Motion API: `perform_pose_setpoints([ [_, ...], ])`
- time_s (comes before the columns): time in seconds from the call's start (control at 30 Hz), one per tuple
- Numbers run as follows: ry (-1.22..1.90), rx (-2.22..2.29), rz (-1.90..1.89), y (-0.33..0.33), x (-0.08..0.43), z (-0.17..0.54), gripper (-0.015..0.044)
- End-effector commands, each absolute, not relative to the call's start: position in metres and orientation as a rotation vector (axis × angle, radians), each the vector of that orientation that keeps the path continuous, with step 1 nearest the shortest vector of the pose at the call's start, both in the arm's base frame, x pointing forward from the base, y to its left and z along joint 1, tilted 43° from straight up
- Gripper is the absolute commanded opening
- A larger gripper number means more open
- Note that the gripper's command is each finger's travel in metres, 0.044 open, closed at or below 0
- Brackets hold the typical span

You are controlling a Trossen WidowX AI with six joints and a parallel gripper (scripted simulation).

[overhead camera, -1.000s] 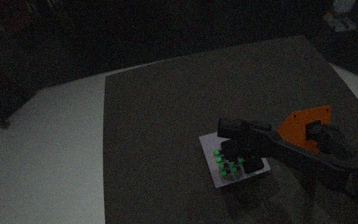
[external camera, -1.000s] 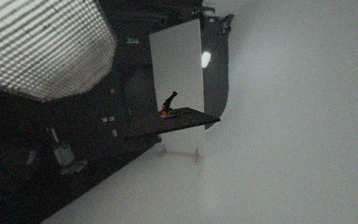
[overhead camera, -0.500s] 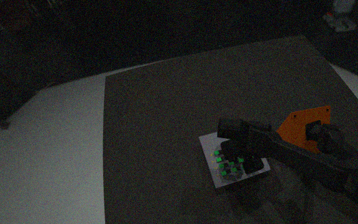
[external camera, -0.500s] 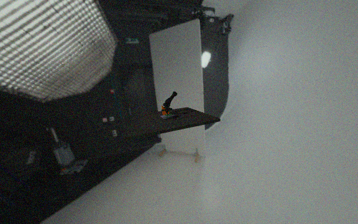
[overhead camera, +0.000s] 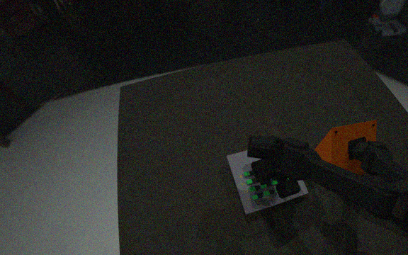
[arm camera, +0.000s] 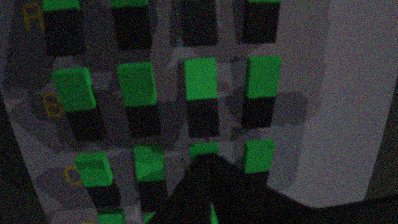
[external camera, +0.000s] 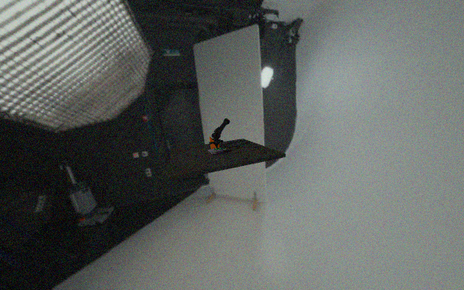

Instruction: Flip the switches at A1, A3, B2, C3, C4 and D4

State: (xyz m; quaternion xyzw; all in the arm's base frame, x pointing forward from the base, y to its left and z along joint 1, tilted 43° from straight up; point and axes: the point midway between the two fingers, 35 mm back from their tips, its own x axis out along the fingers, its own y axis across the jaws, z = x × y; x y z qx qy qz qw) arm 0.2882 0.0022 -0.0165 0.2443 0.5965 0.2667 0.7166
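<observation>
The switch panel (overhead camera: 237,160) (external camera: 217,151) (arm camera: 345,100), a pale rectangular board, lies on the table (overhead camera: 190,142) (external camera: 244,157), near the orange base plate (overhead camera: 324,146) (external camera: 212,142). Its rocker switches stand in a grid, each with a green part and a black part, with yellow row letters along 1 side; A, B and C are readable in the wrist view.

The tool (overhead camera: 278,173) (external camera: 218,144) (arm camera: 207,157) is fully closed, its fingertips together, with nothing between them. It reaches down over the panel, its tips at switch C3 (arm camera: 204,149), where they cover all but a green strip. Whether they touch it, I cannot tell.

Switch C4 (arm camera: 259,156) is just beside the tips, partly covered below. Switch B2 (arm camera: 137,84) shows its green part on the far side and its black part nearer the arm. Switches A1 (arm camera: 63,30) and A3 (arm camera: 199,22) are cut off by the upper edge. The tool hides much of row D, so D4 cannot be judged. The raised ends are too dim to tell reliably.
</observation>
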Motion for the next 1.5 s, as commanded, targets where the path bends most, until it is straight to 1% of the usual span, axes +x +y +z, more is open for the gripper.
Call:
perform_pose_setpoints([
  [0.0,1.320,0.546,0.590,0.003,0.288,-0.017,0.0000],
  [0.57,1.320,0.546,0.590,0.005,0.289,-0.019,0.0000],
  [0.63,1.317,0.542,0.588,-0.004,0.288,-0.011,0.0000],
  [0.77,1.299,0.549,0.579,-0.038,0.277,0.026,0.0000],
  [0.87,1.298,0.550,0.579,-0.040,0.277,0.028,0.0000],
  [1.07,1.298,0.549,0.578,-0.060,0.279,0.010,0.0000],
  [1.2,1.319,0.544,0.587,-0.038,0.285,-0.013,0.0000],
  [1.47,1.321,0.544,0.588,-0.030,0.287,-0.021,0.0000],
])
